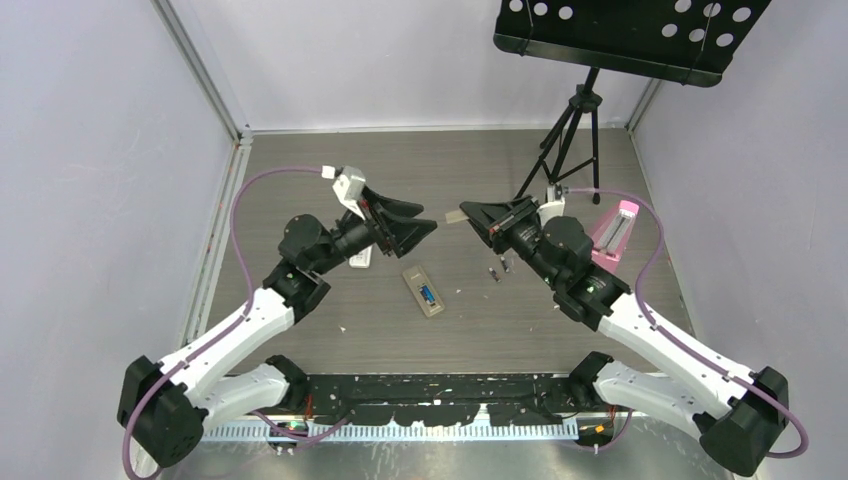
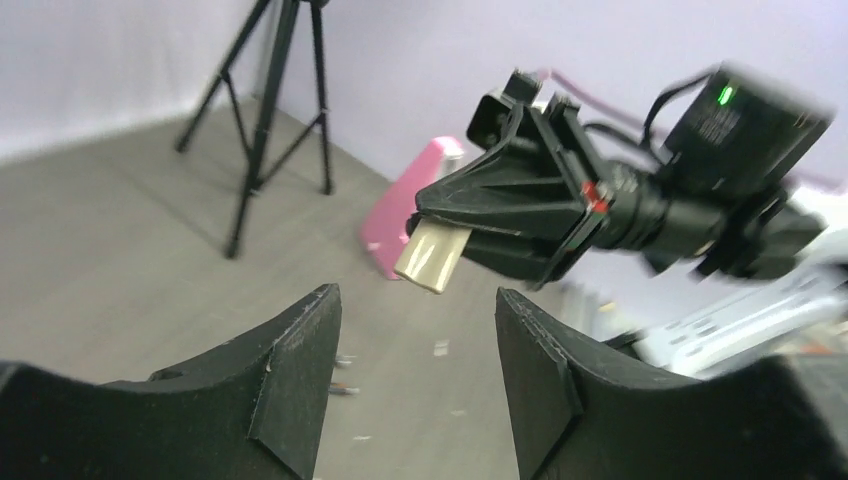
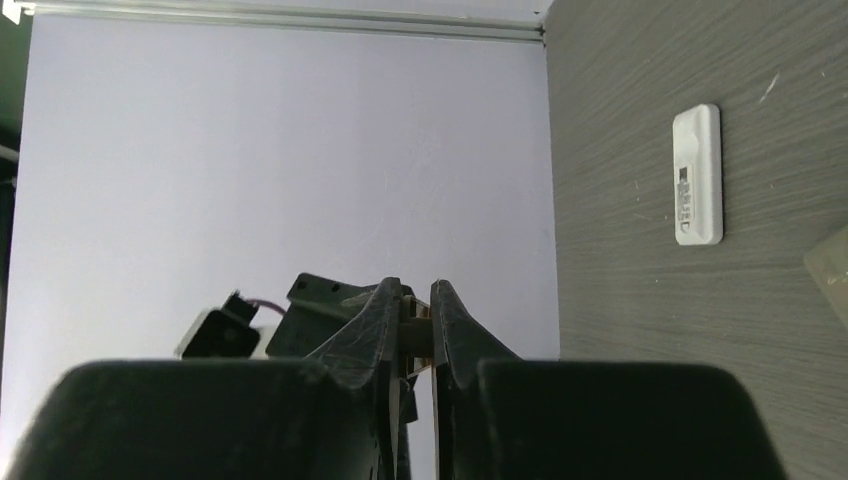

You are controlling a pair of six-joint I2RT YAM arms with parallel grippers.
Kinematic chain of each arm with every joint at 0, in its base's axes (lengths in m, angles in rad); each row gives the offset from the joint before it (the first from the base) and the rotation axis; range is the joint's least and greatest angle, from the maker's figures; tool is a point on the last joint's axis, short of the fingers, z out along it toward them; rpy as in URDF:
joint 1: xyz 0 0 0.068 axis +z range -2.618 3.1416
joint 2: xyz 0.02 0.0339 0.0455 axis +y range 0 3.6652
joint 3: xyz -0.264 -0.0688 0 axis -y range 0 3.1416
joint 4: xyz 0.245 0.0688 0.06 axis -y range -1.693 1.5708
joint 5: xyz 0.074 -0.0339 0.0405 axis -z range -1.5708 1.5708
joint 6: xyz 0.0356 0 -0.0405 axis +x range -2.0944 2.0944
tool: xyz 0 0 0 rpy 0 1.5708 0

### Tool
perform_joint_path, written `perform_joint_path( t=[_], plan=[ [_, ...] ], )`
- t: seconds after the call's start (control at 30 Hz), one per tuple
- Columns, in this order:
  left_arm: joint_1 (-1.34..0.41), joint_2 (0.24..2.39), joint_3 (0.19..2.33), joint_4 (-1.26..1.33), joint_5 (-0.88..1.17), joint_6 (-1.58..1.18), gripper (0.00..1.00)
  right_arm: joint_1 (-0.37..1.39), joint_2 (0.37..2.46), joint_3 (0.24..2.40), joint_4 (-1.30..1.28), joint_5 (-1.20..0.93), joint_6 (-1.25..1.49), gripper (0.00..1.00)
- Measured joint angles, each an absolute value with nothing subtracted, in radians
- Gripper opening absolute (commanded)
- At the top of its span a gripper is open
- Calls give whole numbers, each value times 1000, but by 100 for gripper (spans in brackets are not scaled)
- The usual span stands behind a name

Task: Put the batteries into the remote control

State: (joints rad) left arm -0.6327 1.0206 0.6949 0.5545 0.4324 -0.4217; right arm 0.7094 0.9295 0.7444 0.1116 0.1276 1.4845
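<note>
I can read no text here. The white bar (image 3: 697, 175) lying flat on the bench (image 3: 640, 300) carries a small dark label with pale marks, but they are too small and blurred for me to make out.

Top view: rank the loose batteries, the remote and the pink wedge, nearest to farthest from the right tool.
1. Batteries, just nearside of the right tool.
2. Remote, table centre.
3. Pink wedge, far right.
</note>
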Motion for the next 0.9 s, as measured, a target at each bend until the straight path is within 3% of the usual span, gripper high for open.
perform_joint_path(
  t=[0.33, 0.53, 0.83, 0.87, 0.9],
  plan=[
    [-620, 1053, 803, 436, 418, -1024, 61, 709, 909, 741, 285, 34, 1330, 0],
    [-616, 1241, 796, 653, 530, -1317, 30, 707, 960, 739, 352, -28, 1312, 0],
    [-605, 1303, 763, 853, 580, -1484, 0, 700, 964, 720, 397, -31, 1311, 0],
    [-604, 1299, 763, 852, 582, -1484, 0, 700, 962, 720, 398, -32, 1312, 2],
    [-604, 1294, 763, 848, 585, -1482, 0, 700, 962, 720, 401, -33, 1312, 16]
  ],
)
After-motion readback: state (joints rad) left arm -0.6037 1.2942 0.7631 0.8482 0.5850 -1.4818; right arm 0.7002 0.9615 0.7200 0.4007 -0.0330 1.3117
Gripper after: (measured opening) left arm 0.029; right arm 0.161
